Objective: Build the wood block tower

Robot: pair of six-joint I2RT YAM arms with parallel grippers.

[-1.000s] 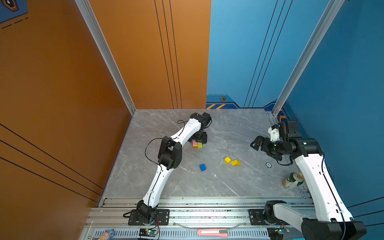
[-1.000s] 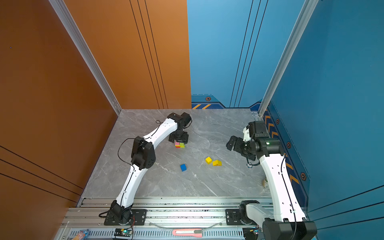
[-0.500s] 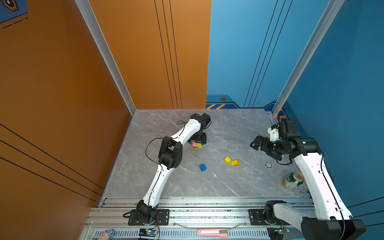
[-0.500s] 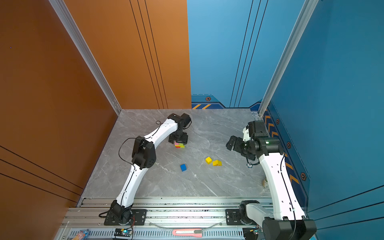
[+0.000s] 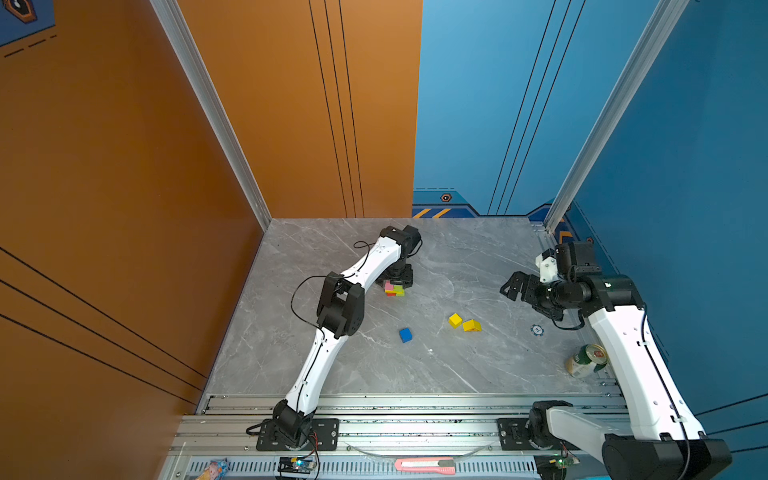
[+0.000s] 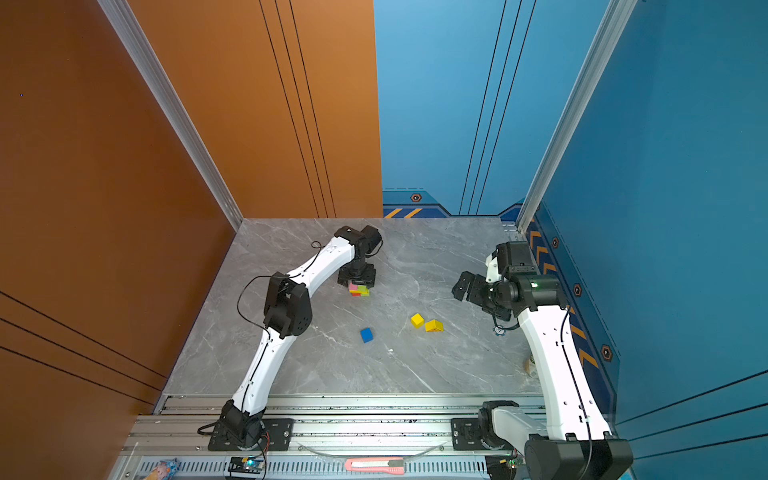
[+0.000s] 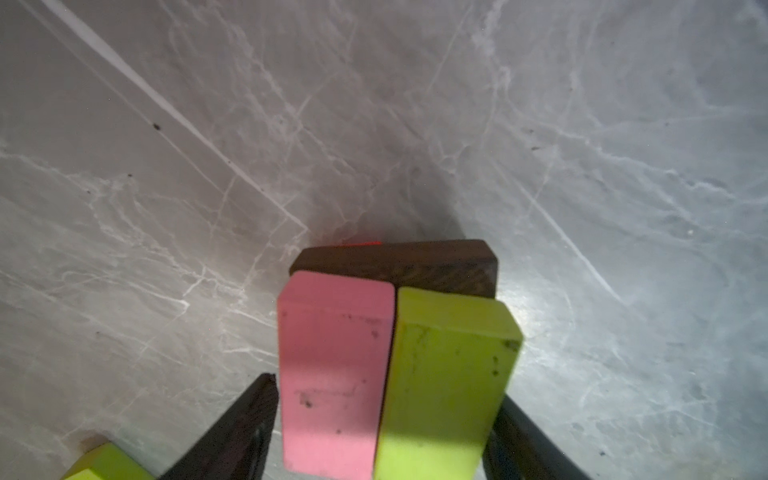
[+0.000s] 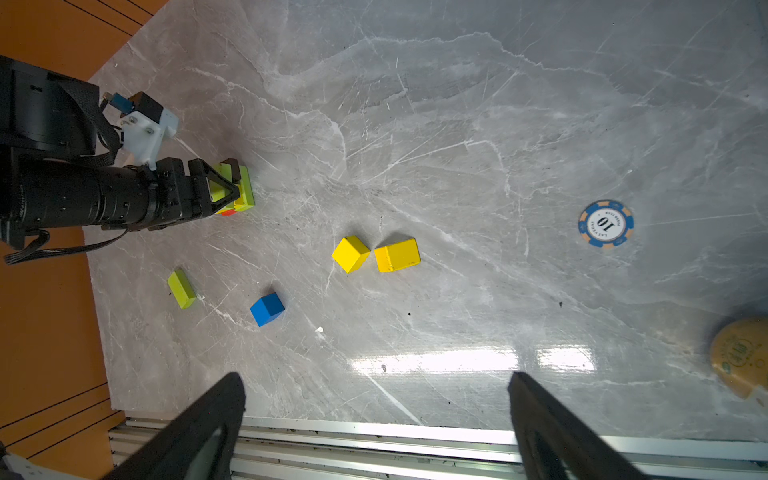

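Note:
The tower [image 5: 394,289] [image 6: 359,289] is a low stack left of the middle of the table. In the left wrist view its top layer is a pink bar [image 7: 332,374] and a lime bar [image 7: 444,374] side by side on a brown bar [image 7: 415,266], with a sliver of red [image 7: 361,245] below. My left gripper [image 7: 386,388] [image 5: 394,282] straddles that pair, open, with a thin gap on the pink side. A blue cube [image 5: 405,335], a yellow cube [image 5: 455,320], a yellow prism [image 5: 471,326] and a loose lime bar [image 8: 181,289] lie apart. My right gripper [image 5: 512,289] [image 8: 375,376] hovers open and empty.
A blue poker chip [image 5: 537,330] [image 8: 606,223] lies near the right arm. A green-and-white can [image 5: 586,360] lies at the table's right front corner. A pink box cutter [image 5: 424,465] rests on the front rail. Orange and blue walls enclose the table.

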